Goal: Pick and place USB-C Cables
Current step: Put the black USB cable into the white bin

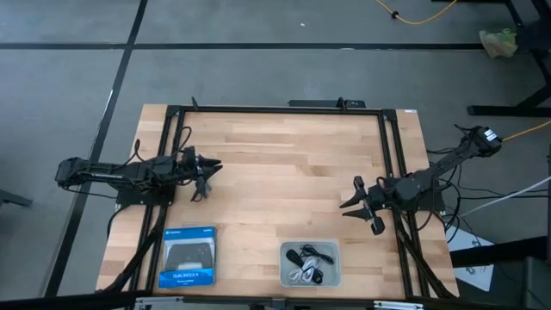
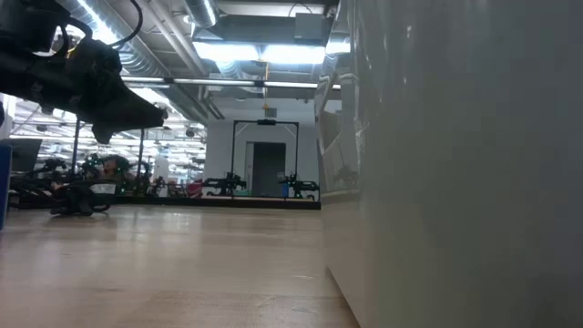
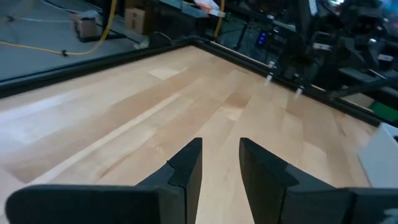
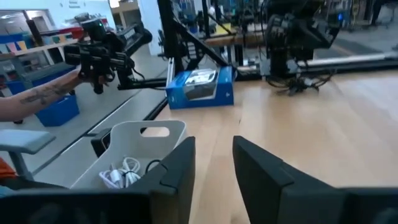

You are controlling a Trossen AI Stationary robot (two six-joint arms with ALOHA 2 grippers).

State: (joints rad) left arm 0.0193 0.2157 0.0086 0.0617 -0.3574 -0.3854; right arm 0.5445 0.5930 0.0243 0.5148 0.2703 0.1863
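The USB-C cables (image 1: 308,263) lie as small coiled bundles, black and whitish, inside a pale grey tray (image 1: 286,275) at the table's near edge; a whitish coil also shows in the right wrist view (image 4: 121,174). My left gripper (image 1: 209,172) hangs over the table's left side, open and empty; its fingers show apart in the left wrist view (image 3: 221,162). My right gripper (image 1: 360,205) hangs over the right side, above and beyond the tray, open and empty, as the right wrist view shows (image 4: 214,168).
A blue box with a game controller pictured on it (image 1: 188,256) lies at the near left. A black frame (image 1: 275,109) runs along the table's far and side edges. In the right wrist view a person's forearm (image 4: 31,102) shows beyond the table's near edge. In the low view a pale wall (image 2: 455,164) fills the right.
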